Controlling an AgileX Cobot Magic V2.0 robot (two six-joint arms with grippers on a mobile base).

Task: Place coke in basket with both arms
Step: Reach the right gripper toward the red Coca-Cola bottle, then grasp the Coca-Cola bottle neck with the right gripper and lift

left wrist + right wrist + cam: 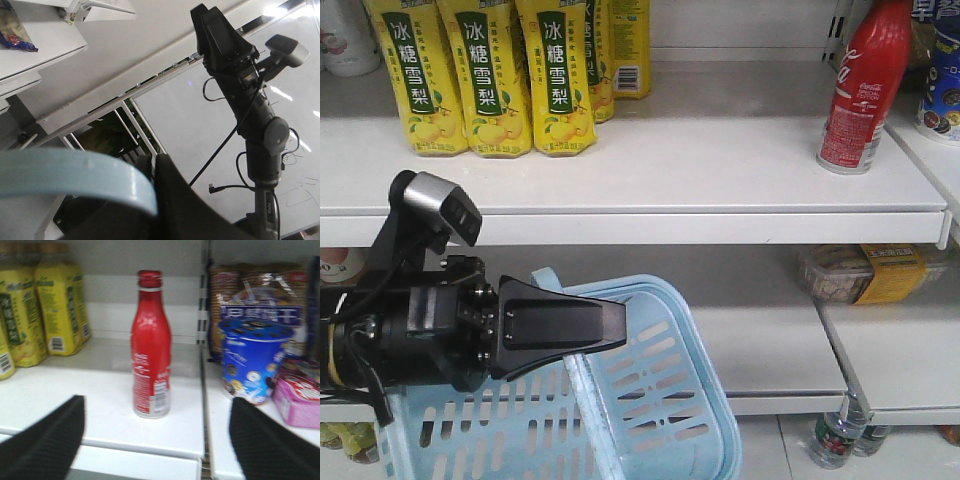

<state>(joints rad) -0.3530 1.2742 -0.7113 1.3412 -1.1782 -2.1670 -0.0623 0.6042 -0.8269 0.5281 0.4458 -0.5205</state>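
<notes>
The coke [865, 90], a slim all-red bottle with a red cap, stands upright at the right end of the upper white shelf [720, 170]. In the right wrist view the coke [151, 345] is straight ahead, a short way beyond my right gripper [157, 401], which is wide open and holds nothing. My left gripper [615, 328] is shut on the hinged handle [585, 390] of the light blue basket [665, 390], held in front of the lower shelf. The left wrist view shows that handle [75, 172] clamped at the left gripper [154, 162], with the right arm [260, 125] beyond.
Yellow pear-drink bottles [480, 80] crowd the upper shelf's left. Right of a metal shelf divider [205, 340] sit a blue snack cup [255, 360], biscuit packs [260, 290] and a pink box [300, 400]. A packaged food tray [865, 272] lies on the lower shelf, and water bottles [840, 435] stand below.
</notes>
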